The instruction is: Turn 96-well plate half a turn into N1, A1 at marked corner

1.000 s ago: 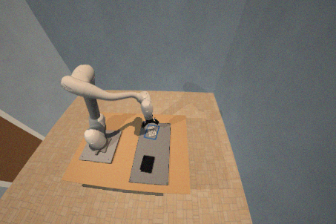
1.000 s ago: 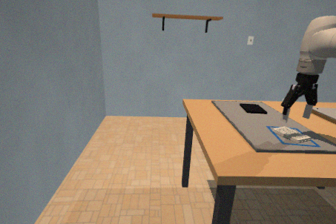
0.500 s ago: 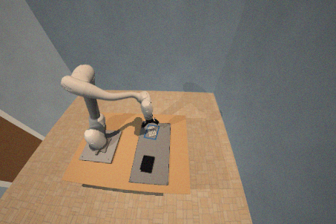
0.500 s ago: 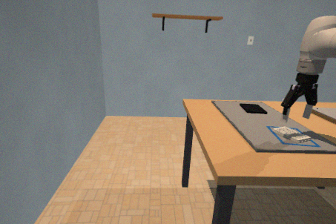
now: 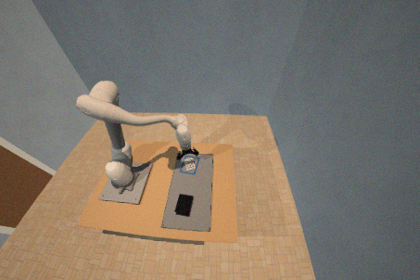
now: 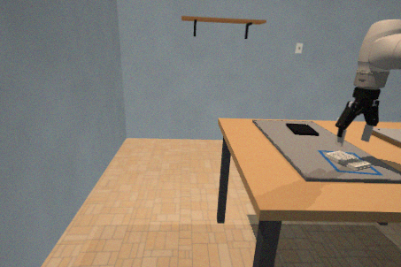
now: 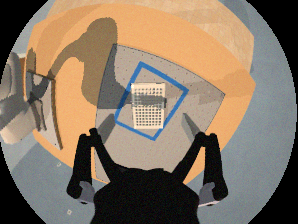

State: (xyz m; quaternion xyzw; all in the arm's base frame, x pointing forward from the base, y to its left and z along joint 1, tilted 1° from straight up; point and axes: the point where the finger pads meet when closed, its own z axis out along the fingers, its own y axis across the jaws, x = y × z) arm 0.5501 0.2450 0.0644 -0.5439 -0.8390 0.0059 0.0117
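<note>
White 96-well plate (image 5: 189, 163): cut corner showing too small to tell. Black rectangular nest (image 5: 184, 205): A1 marking not legible. White robot arm (image 6: 381, 46): running off exterior view's right edge.

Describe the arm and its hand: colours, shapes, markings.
The arm is smooth off-white, made of rounded tubular links with bulbous joints, on a grey base plate. The hand is black, with two slim fingers ending in grey pads. No cables or markings show.
</note>
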